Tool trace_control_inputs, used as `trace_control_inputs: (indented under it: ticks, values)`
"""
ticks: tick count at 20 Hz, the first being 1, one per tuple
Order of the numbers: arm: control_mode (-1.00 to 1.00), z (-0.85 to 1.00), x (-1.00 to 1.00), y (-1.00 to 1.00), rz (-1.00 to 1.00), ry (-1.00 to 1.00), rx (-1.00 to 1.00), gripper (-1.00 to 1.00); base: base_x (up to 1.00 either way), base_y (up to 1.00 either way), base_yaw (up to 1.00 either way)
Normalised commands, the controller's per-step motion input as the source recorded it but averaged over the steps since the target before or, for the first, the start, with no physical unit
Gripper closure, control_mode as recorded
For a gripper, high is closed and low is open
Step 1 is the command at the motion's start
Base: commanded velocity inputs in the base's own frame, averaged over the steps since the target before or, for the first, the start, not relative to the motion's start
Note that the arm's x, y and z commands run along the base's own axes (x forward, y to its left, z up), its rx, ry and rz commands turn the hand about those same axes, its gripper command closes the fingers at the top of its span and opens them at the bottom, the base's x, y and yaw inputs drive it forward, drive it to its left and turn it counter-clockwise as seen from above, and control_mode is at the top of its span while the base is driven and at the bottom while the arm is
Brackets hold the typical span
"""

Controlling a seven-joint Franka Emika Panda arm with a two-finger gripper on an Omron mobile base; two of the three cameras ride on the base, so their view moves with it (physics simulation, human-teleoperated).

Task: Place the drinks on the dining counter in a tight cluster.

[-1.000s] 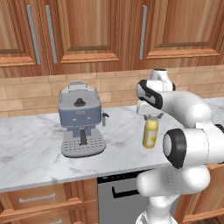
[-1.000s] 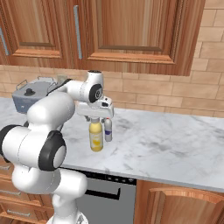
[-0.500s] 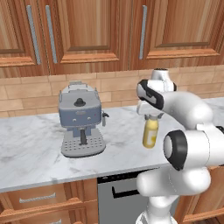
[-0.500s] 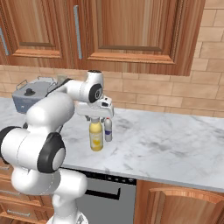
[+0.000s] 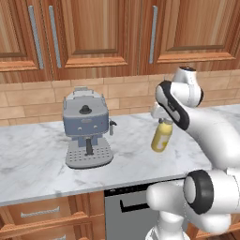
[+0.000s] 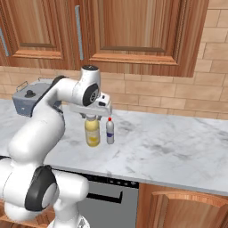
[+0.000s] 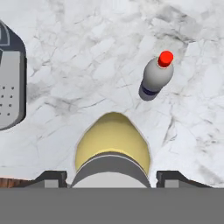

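Yellow bottle is gripped at the neck by the gripper and appears lifted off the wall counter, just beside the white bottle, well right of the coffee machine. It is judged that the bottle should be kept upright, raised clear of the white bottle, then carried to the dining counter. A blue band is seen on the white bottle; no writing can be read.
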Motion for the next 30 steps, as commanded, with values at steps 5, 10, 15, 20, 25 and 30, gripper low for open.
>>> trace_control_inputs:
  ticks: [5,10,15,20,25,30]
  values:
    - [-1.0,0.53,-0.41,0.04,0.0,0.05,-0.03,1.0,0.0,0.0,0.0]
    - [-1.0,0.36,-0.2,0.0,0.0,0.15,-0.13,1.0,0.0,0.0,0.0]
    - [-1.0,0.47,-0.1,0.06,0.0,0.04,-0.13,1.0,0.0,0.0,0.0]
    - [-1.0,0.37,-0.3,0.0,0.0,-0.03,-0.01,1.0,0.0,0.0,0.0]
    - [-1.0,0.16,-0.39,0.0,0.0,-0.05,0.05,1.0,0.0,0.0,0.0]
    - [-1.0,0.03,-0.17,0.0,0.0,0.0,0.0,1.0,0.0,0.0,0.0]
